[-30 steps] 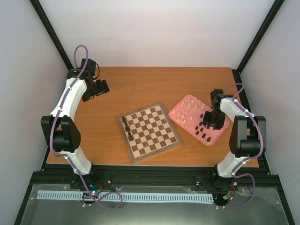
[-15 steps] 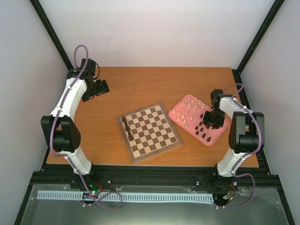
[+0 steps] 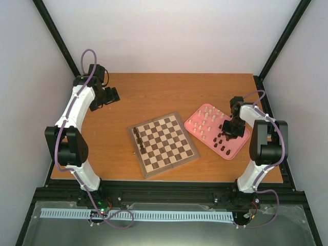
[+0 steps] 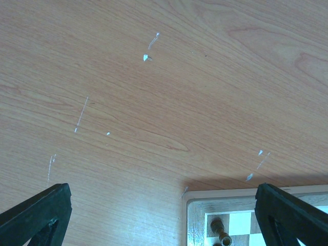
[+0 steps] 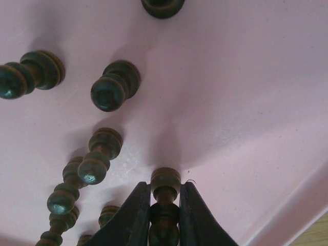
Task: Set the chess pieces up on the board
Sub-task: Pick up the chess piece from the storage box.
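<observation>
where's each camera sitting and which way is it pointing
Top external: above and behind the bases, looking down at the table, board and pink tray; left arm and right arm show.
Left wrist: raised over the table, facing bare wood and one board corner; the open left gripper shows its fingers at the bottom corners.
Right wrist: close over the tray, facing down; the right gripper is shut on a dark piece.
Shared: top and left wrist both see the board; top and right wrist both see the tray.

Right of centre in the top view, you see a pink tray (image 3: 239, 146) lying askew on the wooden table (image 3: 169, 95); in your left wrist view, white scuff marks (image 4: 146, 57) fleck the tabletop.
</observation>
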Controlling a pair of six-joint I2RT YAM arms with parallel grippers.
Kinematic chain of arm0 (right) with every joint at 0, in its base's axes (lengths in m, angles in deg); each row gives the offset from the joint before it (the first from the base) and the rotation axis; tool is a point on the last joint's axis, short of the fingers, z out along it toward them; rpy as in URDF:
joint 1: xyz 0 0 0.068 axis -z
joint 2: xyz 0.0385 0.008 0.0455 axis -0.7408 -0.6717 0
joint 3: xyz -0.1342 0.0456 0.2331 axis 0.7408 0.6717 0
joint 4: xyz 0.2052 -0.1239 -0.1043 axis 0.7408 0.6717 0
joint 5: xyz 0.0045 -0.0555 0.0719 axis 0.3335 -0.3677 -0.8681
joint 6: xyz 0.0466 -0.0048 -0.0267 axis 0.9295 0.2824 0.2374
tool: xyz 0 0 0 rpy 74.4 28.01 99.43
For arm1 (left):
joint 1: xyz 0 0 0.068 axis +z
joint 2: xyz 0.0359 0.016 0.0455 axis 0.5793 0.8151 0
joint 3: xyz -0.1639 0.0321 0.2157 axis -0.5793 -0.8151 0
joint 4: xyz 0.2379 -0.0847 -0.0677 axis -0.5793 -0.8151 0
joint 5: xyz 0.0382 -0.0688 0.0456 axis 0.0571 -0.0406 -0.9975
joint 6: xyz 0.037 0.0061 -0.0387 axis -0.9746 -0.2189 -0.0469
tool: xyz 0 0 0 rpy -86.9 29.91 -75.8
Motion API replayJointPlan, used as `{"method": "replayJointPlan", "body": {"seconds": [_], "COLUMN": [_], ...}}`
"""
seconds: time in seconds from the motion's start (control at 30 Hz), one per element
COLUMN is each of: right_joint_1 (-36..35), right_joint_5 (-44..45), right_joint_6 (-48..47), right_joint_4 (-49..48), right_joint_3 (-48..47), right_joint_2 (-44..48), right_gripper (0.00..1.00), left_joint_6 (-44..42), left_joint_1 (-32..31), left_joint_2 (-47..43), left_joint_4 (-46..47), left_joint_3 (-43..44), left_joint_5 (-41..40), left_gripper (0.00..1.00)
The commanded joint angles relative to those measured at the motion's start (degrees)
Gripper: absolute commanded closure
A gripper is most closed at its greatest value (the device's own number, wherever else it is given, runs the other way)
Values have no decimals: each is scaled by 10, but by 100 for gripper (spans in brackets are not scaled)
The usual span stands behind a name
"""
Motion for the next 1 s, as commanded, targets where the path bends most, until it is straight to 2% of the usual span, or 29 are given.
{"method": "replayJointPlan", "body": {"seconds": [0.0, 0.23, 0.43, 0.6, 0.83, 0.97], "right_joint_1": [6, 5, -32, -168, -417, -498], "right_joint_5": [-3, 13, 31, 50, 61, 18], "right_joint_6": [2, 15, 26, 51, 74, 74], "right_joint_4": [-3, 31, 119, 179, 227, 220], "right_joint_3": [-6, -9, -103, -193, -347, -397], "right_joint_2": [-2, 63, 130, 110, -18, -78], "right_gripper": [94, 97, 97, 97, 97, 97], "left_joint_6": [-1, -2, -2, -2, 0, 0], "left_joint_1": [-2, -2, -2, -2, -2, -2], "left_joint_2": [11, 10, 9, 5, -8, -15], "left_joint_4": [-4, -5, -5, -6, -3, 4], "left_joint_3": [20, 20, 23, 27, 18, 5], "left_joint_5": [-3, -6, -5, -7, -5, -4], "left_gripper": [0, 0, 0, 0, 0, 0]}}
